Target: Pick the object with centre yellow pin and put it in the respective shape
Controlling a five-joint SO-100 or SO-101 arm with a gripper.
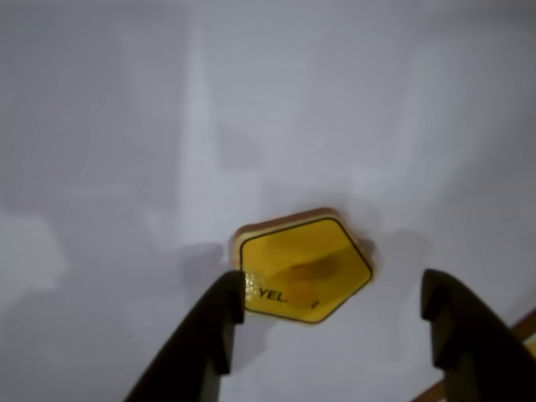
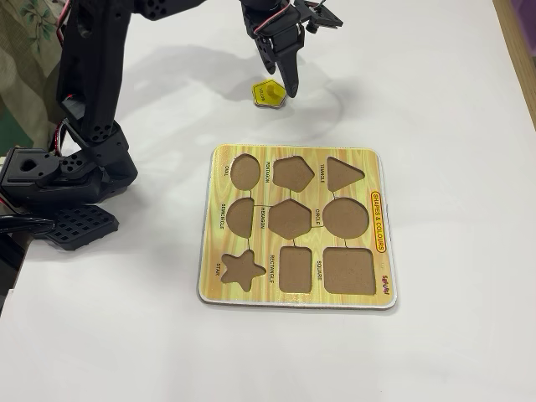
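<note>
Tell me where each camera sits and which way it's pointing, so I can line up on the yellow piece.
Wrist view: rides on the arm, looking down past the open gripper at the yellow pentagon piece on the white table; only the two dark fingers show.
Fixed view: stands high across the table, facing down at the puzzle board, with the arm's base on the left and the gripper over the piece.
Shared: the piece, the gripper and the table.

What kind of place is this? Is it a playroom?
Probably a home or hobby tabletop, not a playroom: a small black robot arm sits on a plain white table with a wooden shape-puzzle board and a yellow pentagon piece.
</note>
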